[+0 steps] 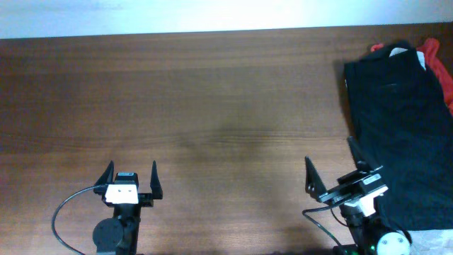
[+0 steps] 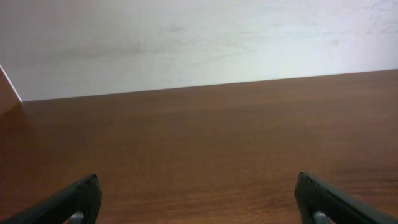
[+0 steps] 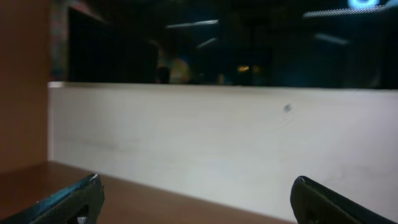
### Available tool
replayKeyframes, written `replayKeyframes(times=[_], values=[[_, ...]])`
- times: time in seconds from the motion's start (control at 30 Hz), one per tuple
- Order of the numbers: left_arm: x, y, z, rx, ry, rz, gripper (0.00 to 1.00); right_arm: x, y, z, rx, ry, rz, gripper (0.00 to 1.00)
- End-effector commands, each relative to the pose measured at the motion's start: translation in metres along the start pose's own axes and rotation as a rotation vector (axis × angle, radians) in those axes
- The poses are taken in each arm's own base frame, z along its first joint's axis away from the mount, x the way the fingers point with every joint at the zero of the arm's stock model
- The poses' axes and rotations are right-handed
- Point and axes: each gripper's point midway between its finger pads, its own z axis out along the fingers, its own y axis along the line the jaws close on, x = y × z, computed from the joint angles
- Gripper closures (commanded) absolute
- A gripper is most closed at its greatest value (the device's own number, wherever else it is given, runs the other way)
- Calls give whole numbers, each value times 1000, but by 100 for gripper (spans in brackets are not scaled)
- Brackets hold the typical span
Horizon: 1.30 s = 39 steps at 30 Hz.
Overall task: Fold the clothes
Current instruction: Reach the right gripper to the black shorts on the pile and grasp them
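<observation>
tbl point(image 1: 177, 106): dark brown wood | wall point(image 2: 186, 37): white, plain | window point(image 3: 249, 43): dark, lights reflected

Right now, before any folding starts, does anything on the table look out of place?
The black garment lies rumpled at the right edge of the table over a red garment, crowding the right gripper.

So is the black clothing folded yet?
Spread out. The black garment lies long and flat, partly over a red cloth.

garment point(image 1: 400, 134): black | cloth point(image 1: 437, 57) behind it: red | table point(image 1: 177, 92): dark brown (streaky wood grain) | wall point(image 2: 186, 37): off-white
</observation>
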Motion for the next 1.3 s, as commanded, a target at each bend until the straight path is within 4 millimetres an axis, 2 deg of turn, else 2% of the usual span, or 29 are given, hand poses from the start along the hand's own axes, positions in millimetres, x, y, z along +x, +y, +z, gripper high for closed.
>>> replayKeyframes(times=[0.0, 0.07, 0.1, 0.13, 0.2, 0.23, 0.3, 0.37, 0.43, 0.5, 0.53, 0.57, 0.63, 0.73, 0.83, 0.87, 0.9, 1.0, 1.03, 1.2, 1.27], values=[[3, 0, 0, -2, 8, 21, 1, -25, -36, 27, 168, 44, -66, 1], [3, 0, 0, -2, 8, 21, 1, -18, -55, 69, 192, 174, -126, 1], [3, 0, 0, -2, 8, 20, 1, -7, -73, 97, 237, 272, -113, 1], [3, 0, 0, -2, 8, 21, 1, 9, -93, 129, 273, 411, -140, 1], [3, 0, 0, -2, 8, 21, 1, 45, -115, 174, 259, 659, -181, 1], [3, 0, 0, -2, 8, 21, 1, 67, -133, 193, 271, 803, -180, 1], [3, 0, 0, -2, 8, 21, 1, 99, -170, 208, 340, 1009, -171, 1], [3, 0, 0, -2, 8, 20, 1, 133, -190, 214, 351, 1156, -145, 1], [3, 0, 0, -2, 8, 21, 1, 159, -211, 208, 428, 1217, -182, 1], [3, 0, 0, -2, 8, 21, 1, 195, -246, 187, 556, 1323, -281, 1], [3, 0, 0, -2, 8, 21, 1, 222, -259, 170, 556, 1425, -371, 2], [3, 0, 0, -2, 7, 21, 1, 237, -268, 158, 589, 1489, -428, 1], [3, 0, 0, -2, 8, 21, 1, 275, -274, 135, 613, 1606, -491, 1], [3, 0, 0, -2, 8, 21, 1, 313, -272, 119, 585, 1678, -488, 1], [3, 0, 0, -2, 8, 21, 1, 328, -273, 112, 579, 1703, -485, 1], [3, 0, 0, -2, 8, 21, 1, 328, -277, 110, 590, 1701, -479, 12], [3, 0, 0, -2, 8, 21, 1, 327, -280, 106, 596, 1709, -474, 16], [3, 0, 0, -2, 8, 21, 1, 328, -289, 91, 612, 1747, -455, 18], [3, 0, 0, -2, 8, 21, 1, 329, -289, 88, 606, 1755, -446, 23], [3, 0, 0, -2, 8, 21, 1, 340, -276, 87, 532, 1762, -376, 25], [3, 0, 0, -2, 8, 21, 1, 348, -264, 90, 463, 1753, -309, 28]])
